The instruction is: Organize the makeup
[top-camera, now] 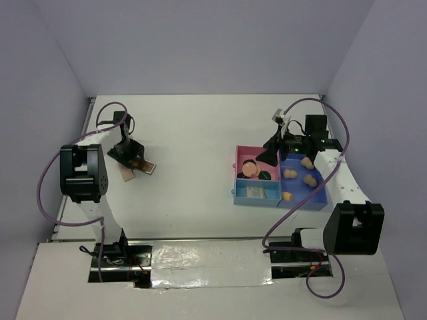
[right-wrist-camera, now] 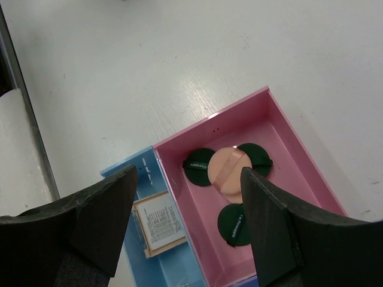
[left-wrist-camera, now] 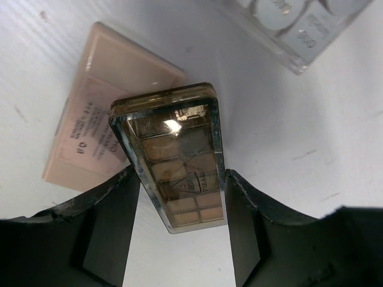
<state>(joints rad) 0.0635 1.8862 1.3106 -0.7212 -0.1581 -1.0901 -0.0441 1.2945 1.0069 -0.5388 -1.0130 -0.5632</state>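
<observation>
A brown palette [left-wrist-camera: 173, 161] with tan squares lies tilted across a peach palette [left-wrist-camera: 99, 119] on the white table at the left. My left gripper [left-wrist-camera: 179, 179] has both fingers against its long edges and is shut on it; the top view shows this grip [top-camera: 138, 163] too. My right gripper [right-wrist-camera: 188, 176] hangs open over the tray [right-wrist-camera: 281, 113], holding nothing. In the pink compartment lie three dark green discs [right-wrist-camera: 200, 166] and a round peach pad [right-wrist-camera: 230, 170]. A palette [right-wrist-camera: 158, 222] lies in the small blue compartment. Peach sponges [top-camera: 309, 179] sit in the large blue compartment.
A clear case [left-wrist-camera: 293, 24] with pale round pans lies just beyond the two palettes. The tray [top-camera: 240, 152] stands right of the table's middle, under the right arm. Grey walls close in the table on the left, back and right.
</observation>
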